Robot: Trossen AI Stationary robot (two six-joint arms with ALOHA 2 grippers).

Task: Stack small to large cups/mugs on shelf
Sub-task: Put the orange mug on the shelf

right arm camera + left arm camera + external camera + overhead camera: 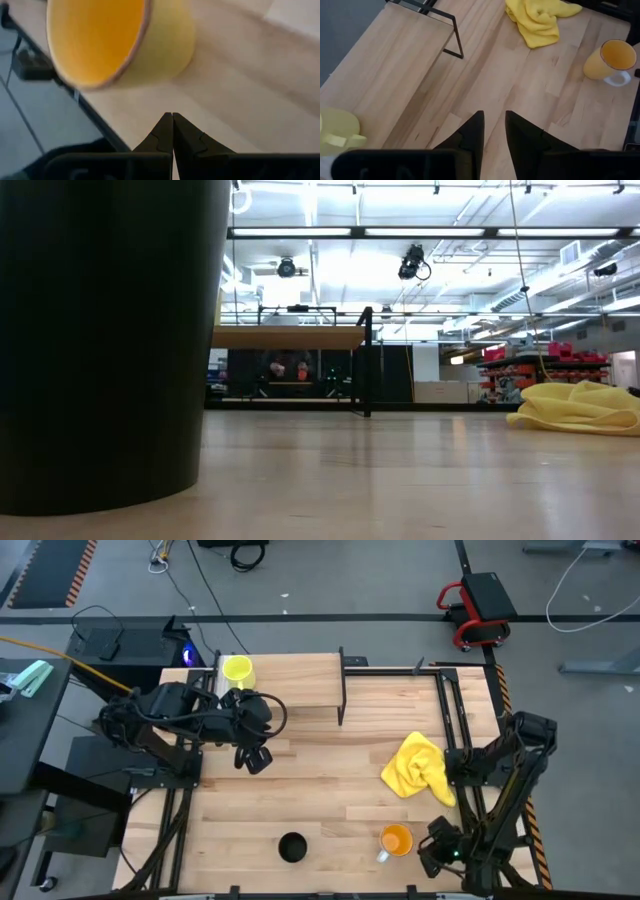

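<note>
The yellow mug (237, 671) (337, 132) stands upright on the left end of the light-wood shelf (295, 682) (385, 65) (290, 337). The black cup (292, 847) (100, 340) stands near the table's near edge. The orange mug (396, 840) (610, 60) (120, 40) stands to its right, its pale handle toward the near edge. My left gripper (255, 755) (494, 125) hovers over bare table just in front of the shelf, open by a narrow gap and holding nothing. My right gripper (435, 850) (172, 117) is shut and empty, just right of the orange mug.
A crumpled yellow cloth (418, 768) (580, 408) (540, 20) lies on the right half of the table. The shelf's black legs (342, 690) stand at its right end. A black metal frame (450, 710) runs along the table's right side. Bare planks lie between shelf and cups.
</note>
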